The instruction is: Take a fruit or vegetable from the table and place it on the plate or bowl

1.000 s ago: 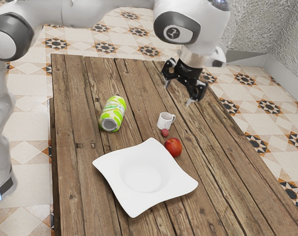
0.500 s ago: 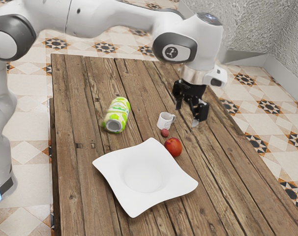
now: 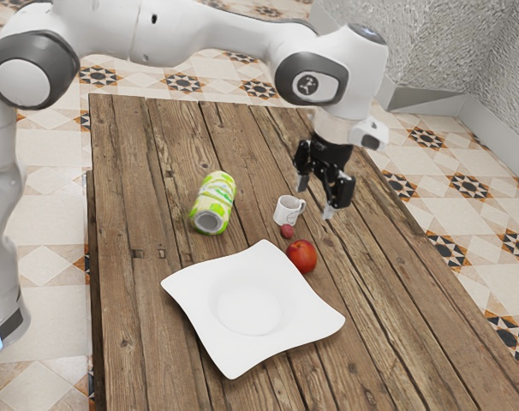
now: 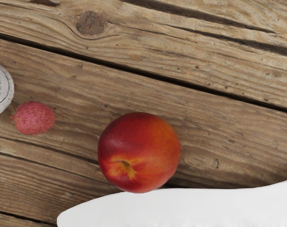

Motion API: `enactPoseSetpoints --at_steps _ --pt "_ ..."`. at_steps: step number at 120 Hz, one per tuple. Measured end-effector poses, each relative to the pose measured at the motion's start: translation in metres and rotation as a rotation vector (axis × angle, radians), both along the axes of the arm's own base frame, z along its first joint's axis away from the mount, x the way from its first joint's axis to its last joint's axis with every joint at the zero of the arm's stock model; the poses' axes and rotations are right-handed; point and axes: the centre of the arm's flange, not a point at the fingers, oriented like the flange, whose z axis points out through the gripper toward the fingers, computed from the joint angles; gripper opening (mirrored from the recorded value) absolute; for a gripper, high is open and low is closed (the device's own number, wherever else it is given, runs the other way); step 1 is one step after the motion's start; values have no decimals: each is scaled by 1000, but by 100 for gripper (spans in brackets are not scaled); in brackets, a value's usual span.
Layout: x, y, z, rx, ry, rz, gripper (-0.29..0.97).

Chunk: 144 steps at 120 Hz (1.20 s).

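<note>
The end effector [image 3: 317,197] hangs open above the bench [image 3: 148,171], near the peach [image 3: 301,255] just beside the plate [image 3: 191,287].

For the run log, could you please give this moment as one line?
pincer: open, empty | peach: untouched, beside plate | stage: pre-grasp

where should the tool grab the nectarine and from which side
From straight above, across its widest middle: the nectarine is round, with no handle. The plate rim looks close against one side, so put one finger in the gap toward the lychee and the other on the opposite, bare-wood side. The tool hangs open above the table.
</note>
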Motion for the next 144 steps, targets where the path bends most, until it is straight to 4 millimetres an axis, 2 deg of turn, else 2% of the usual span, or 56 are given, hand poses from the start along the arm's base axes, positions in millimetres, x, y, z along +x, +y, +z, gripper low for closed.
enactPoseSetpoints --at_steps 18,41,57,75,88,105,121,144 --pt "18 29 -31 5 35 31 65" --pt "24 21 -44 4 31 -5 65" --pt "37 25 -69 7 34 -6 66" --pt "46 23 -84 6 15 -14 67" --pt "47 22 -93 4 4 -19 68" --pt "49 23 -95 -9 -16 -17 68" --pt "25 23 -100 -22 -24 -21 68" --pt "21 20 -109 -32 -44 -18 68"
